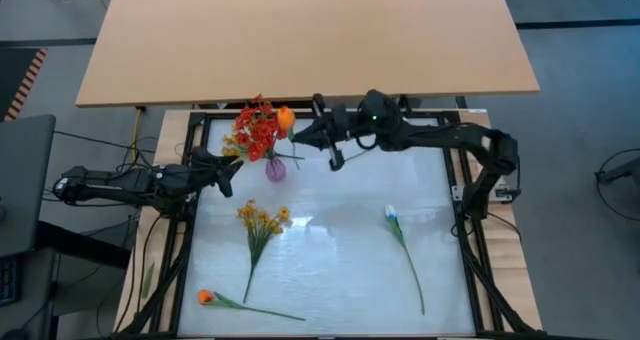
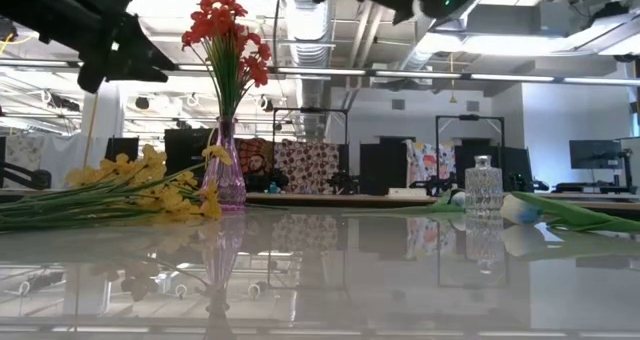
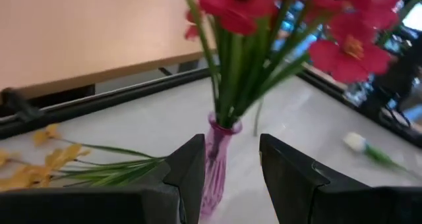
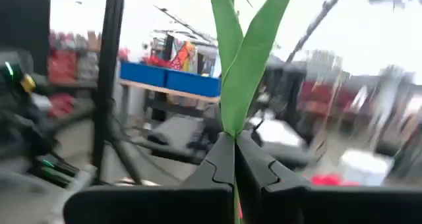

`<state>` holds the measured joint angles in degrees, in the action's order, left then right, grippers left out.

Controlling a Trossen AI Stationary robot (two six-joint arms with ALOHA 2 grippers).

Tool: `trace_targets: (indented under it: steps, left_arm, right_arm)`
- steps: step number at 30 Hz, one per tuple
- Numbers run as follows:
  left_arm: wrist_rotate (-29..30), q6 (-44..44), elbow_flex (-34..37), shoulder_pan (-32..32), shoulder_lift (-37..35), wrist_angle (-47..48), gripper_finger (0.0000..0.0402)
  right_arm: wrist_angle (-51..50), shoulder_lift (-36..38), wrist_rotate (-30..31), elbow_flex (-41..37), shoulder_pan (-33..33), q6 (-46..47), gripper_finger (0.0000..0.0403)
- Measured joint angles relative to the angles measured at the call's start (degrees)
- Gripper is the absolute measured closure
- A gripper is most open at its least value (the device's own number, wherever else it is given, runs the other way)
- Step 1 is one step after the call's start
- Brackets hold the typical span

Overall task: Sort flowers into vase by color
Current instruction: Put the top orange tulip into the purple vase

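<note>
Seen from above, in the upper middle of the frame: right gripper clenched on the green stem of an orange flower, held in the air just beside the red bunch. In the right wrist view, fingers pressed together on the stem, green leaves rising from between them.

At upper left of centre in the high view: pink vase standing upright on the white table, filled with red flowers. In the low view, same vase at left of centre, red blooms high near the top edge.

Left gripper at the left side of the high view, just beside the vase, pointing toward it. In the left wrist view, fingers apart, nothing between them, the vase straight ahead in the gap but not grasped.

Lying flat on the table in the high view: yellow spray left of centre; single orange flower at lower left; white flower with long stem right of centre. In the low view, at right of centre, a clear glass bottle standing upright, near the white bloom.
</note>
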<state>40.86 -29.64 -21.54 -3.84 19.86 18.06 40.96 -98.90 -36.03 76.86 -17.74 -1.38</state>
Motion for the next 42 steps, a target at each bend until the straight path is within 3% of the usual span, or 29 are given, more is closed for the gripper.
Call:
trace_targets:
  steps: [2,4,8,11,21,28,36,42]
  left_arm:
    - [1.7,-1.8,0.0,0.0,0.0,0.0,0.0269]
    - [3.1,-3.8,0.0,0.0,0.0,0.0,0.0269]
    - [5.0,-7.7,0.0,0.0,0.0,0.1,0.0269]
    - [5.1,-9.9,0.0,0.0,0.0,0.3,0.0269]
    - [5.2,-12.1,0.0,0.0,0.0,0.6,0.0269]
    - [5.2,-14.1,0.0,0.0,0.0,0.6,0.0269]
    - [4.2,-14.2,0.0,0.0,0.0,0.9,0.0269]
    - [3.7,-14.2,0.0,0.0,0.0,1.0,0.0269]
  right_arm:
    - [5.5,-2.0,-0.4,0.0,-0.2,-4.4,0.0384]
    - [15.2,-5.1,-4.4,0.2,-1.1,-3.7,0.0389]
    - [36.7,-13.0,-6.5,0.1,-3.1,10.4,0.0389]
    - [45.6,-16.7,-6.3,0.0,-4.6,18.2,0.0389]
    - [44.6,-17.7,-6.1,0.0,-5.6,13.9,0.0389]
    - [37.4,-17.8,-3.5,0.0,-4.7,1.9,0.0389]
    - [34.7,-17.9,-2.8,0.1,-4.1,1.2,0.0389]
    - [38.9,-21.1,0.7,0.1,-3.5,2.5,0.0389]
